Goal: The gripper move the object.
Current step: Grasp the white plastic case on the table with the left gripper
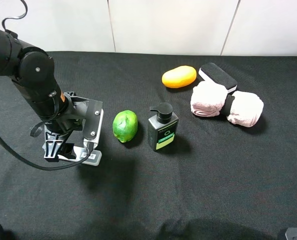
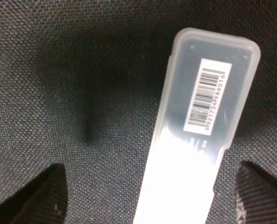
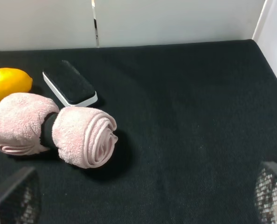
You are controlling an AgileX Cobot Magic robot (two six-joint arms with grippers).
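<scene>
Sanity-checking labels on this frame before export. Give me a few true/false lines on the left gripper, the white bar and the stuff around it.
1. The left gripper is over the white bar, jaws open on either side of it. True.
2. The green fruit lies to the right of the pump bottle in the high view. False: it lies to the bottle's left, between the bottle and the left gripper.
3. The white bar carries a barcode label. True.
4. The yellow fruit rests on top of the pink towel. False: it lies on the black cloth, apart from the towel.
5. The right gripper grips the pink towel. False: its jaws are open and empty, away from the towel.
</scene>
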